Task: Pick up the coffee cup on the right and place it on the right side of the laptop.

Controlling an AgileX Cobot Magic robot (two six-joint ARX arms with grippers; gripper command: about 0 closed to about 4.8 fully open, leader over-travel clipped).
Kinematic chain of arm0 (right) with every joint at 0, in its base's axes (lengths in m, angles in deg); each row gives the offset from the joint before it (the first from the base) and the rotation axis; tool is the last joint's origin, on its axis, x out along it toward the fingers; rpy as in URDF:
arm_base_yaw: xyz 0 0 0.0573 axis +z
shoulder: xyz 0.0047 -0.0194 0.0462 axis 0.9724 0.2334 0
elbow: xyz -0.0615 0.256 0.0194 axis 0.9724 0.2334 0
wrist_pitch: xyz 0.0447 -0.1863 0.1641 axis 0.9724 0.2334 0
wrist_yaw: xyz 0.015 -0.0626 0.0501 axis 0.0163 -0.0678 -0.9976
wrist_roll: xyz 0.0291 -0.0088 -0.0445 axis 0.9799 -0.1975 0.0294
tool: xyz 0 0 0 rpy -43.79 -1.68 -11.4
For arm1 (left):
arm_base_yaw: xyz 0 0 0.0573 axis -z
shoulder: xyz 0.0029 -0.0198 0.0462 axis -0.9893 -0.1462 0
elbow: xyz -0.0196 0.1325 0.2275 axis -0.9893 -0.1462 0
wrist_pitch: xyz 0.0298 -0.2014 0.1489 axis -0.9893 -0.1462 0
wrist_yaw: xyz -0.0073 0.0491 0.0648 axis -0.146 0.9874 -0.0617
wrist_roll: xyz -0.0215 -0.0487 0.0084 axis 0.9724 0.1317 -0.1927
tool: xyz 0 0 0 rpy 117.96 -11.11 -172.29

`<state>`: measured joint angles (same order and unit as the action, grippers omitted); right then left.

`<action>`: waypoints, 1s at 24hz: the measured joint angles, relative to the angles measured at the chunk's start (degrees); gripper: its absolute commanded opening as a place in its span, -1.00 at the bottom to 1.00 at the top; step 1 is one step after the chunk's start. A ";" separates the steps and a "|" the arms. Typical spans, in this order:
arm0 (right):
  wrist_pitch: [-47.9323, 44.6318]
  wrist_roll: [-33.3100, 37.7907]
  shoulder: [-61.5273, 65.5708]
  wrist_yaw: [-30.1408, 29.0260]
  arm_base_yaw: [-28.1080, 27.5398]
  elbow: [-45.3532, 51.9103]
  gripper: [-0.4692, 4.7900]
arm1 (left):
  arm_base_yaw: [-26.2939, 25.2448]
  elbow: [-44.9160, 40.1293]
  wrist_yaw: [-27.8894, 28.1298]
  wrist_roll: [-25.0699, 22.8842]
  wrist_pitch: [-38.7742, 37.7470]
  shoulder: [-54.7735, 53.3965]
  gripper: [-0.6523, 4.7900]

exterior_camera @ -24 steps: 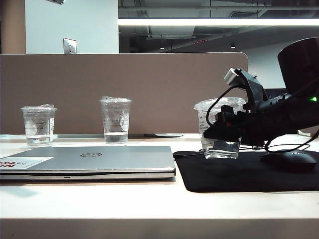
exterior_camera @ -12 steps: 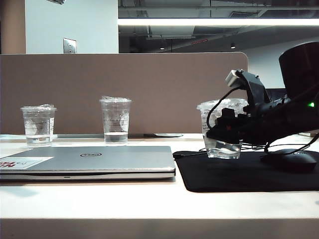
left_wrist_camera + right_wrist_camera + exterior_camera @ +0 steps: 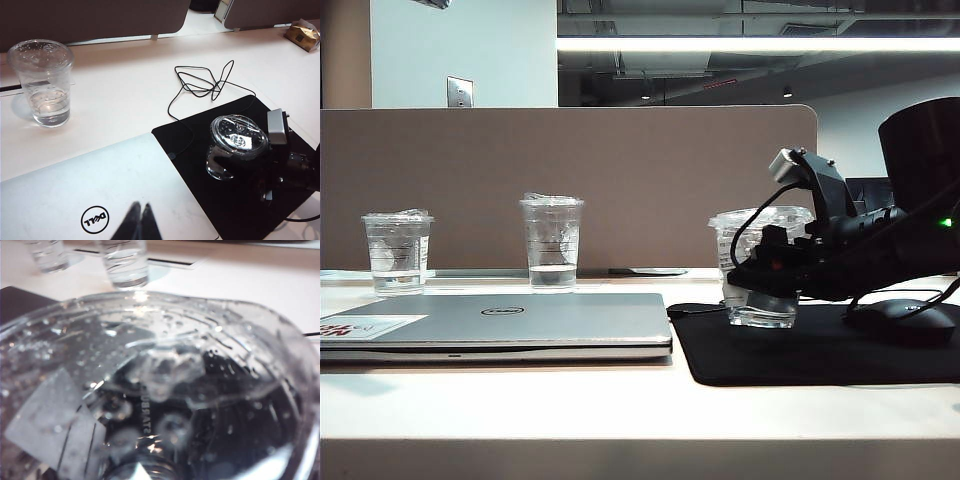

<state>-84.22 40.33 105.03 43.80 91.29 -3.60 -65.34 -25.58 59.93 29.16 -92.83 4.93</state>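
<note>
We see right gripper (image 3: 760, 290) grasping cup (image 3: 757, 262) over mat (image 3: 800, 350), mouse (image 3: 903, 322) beside; left gripper (image 3: 138, 222) clenched above laptop (image 3: 520, 322).

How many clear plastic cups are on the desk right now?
3. One clear plastic cup stands far left behind the silver Dell laptop, a taller one behind its middle, and the wide coffee cup is gripped by the right end effector over the black mat.
</note>
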 measured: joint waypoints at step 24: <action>1.33 -0.02 0.11 -2.89 0.00 -0.02 0.32 | 0.00 0.00 0.00 0.00 0.02 0.00 -0.78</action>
<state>-82.89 40.30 105.13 40.91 91.29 -3.62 -65.34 -25.58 59.93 29.16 -92.81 4.93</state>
